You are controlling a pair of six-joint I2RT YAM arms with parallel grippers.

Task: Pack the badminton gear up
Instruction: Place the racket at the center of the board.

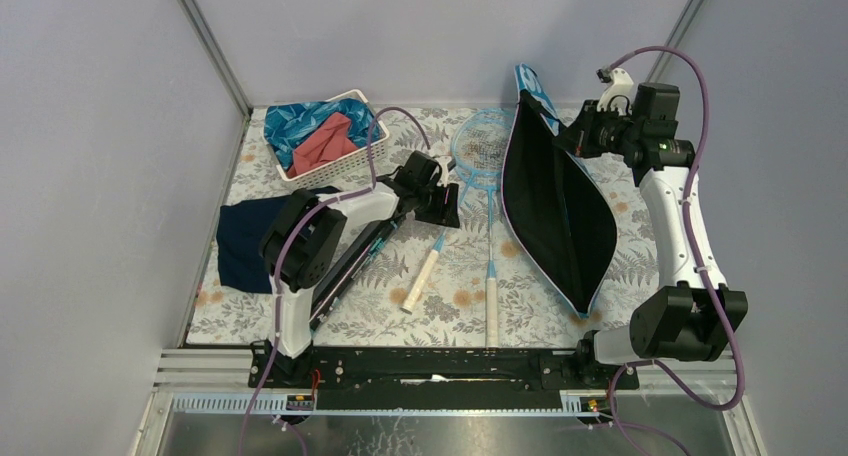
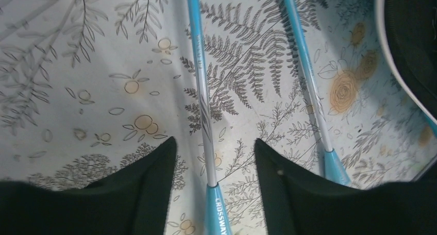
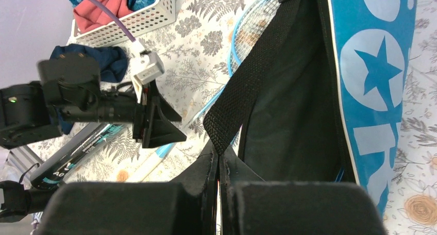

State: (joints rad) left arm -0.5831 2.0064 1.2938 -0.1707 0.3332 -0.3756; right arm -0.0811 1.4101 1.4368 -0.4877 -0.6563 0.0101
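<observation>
Two light-blue-framed rackets [image 1: 481,146] lie side by side on the patterned table, white handles [image 1: 421,278] toward me. My left gripper [image 2: 215,140] hangs open over the left racket's shaft [image 2: 202,85], a finger on each side, not touching it; the second shaft [image 2: 309,85] lies to its right. From above, the left gripper [image 1: 438,202] is over the left racket's shaft. The blue bag [image 1: 556,201] stands open, black lining showing. My right gripper [image 3: 219,155] is shut on the bag's black webbing strap [image 3: 252,85], holding it up at the back [image 1: 574,136]. A long black tube [image 1: 350,266] lies under the left arm.
A white basket [image 1: 352,159] with blue and red cloths stands at the back left. A navy cloth [image 1: 243,241] lies at the left edge beside the left arm. Grey walls close in the table on three sides.
</observation>
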